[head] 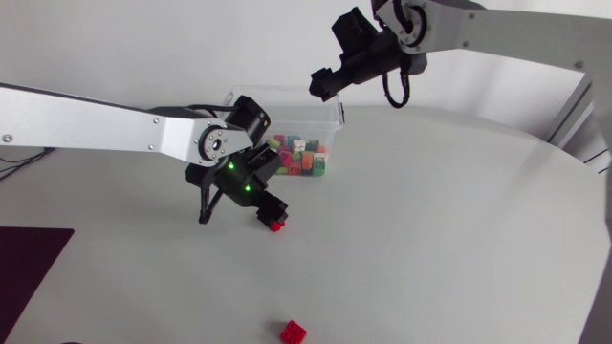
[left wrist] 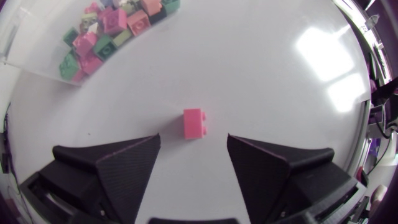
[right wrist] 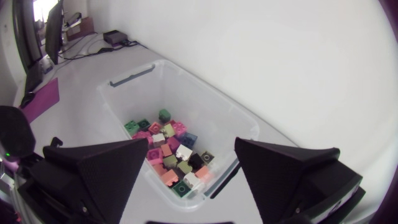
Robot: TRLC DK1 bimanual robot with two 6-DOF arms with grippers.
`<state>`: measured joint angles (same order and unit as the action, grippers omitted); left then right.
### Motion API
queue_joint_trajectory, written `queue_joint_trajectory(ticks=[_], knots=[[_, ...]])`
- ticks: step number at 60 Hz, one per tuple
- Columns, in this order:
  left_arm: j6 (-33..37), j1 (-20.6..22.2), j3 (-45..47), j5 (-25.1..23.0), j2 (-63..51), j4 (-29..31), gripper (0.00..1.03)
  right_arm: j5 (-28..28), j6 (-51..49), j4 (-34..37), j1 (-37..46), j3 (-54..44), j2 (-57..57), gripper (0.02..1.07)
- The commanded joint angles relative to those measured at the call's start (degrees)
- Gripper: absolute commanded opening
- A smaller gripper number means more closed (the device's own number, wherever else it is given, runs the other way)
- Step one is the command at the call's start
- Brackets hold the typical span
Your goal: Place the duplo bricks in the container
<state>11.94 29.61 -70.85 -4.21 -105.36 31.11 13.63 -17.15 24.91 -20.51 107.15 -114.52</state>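
Note:
A red duplo brick (head: 276,225) lies on the white table just under my left gripper (head: 270,212). In the left wrist view the brick (left wrist: 194,124) sits just ahead of the gap between the open fingers, touching neither, so the left gripper (left wrist: 193,143) holds nothing. A second red brick (head: 294,332) lies near the table's front edge. The clear plastic container (head: 335,110) at the back holds several coloured bricks (right wrist: 171,149). My right gripper (head: 323,84) hangs above the container's right end, and in its own view the gripper (right wrist: 191,146) is open and empty.
The container (left wrist: 37,68) stands close beyond my left gripper, with several bricks piled against its near wall. A dark mat (head: 29,263) lies at the table's front left. The table's curved edge (head: 588,162) runs along the right.

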Motion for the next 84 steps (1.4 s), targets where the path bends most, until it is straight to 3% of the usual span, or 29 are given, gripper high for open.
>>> queue_joint_trajectory(ticks=[1,22,32,35,47,62,84], knots=[[-1.13,0.01,0.27,-0.27,-3.36,-0.53,0.88,0.00,-1.22,-1.61,0.47,-6.96,4.22,1.02],[-1.13,0.01,-3.51,0.25,-9.42,-2.81,0.86,0.35,-5.27,-5.22,0.47,-31.30,20.39,1.02],[-1.22,0.19,-4.39,0.34,-10.74,-3.25,0.56,0.52,-6.50,-4.34,-1.11,-40.71,29.18,1.02],[-1.22,0.10,-4.30,0.34,-10.74,-3.60,0.42,0.70,-6.85,-3.28,-1.99,-43.17,31.46,1.02],[-0.78,0.54,-3.42,0.25,-10.83,-3.69,0.37,0.96,-7.73,1.99,-6.03,-50.82,36.65,1.02],[-0.61,0.01,-2.45,0.25,-10.39,-1.67,0.32,-1.32,-5.35,5.68,-14.73,-55.83,34.98,1.02],[1.24,-5.61,4.23,-1.15,7.71,-1.23,0.32,-4.22,-0.61,8.05,-22.64,-54.07,25.13,1.02]])
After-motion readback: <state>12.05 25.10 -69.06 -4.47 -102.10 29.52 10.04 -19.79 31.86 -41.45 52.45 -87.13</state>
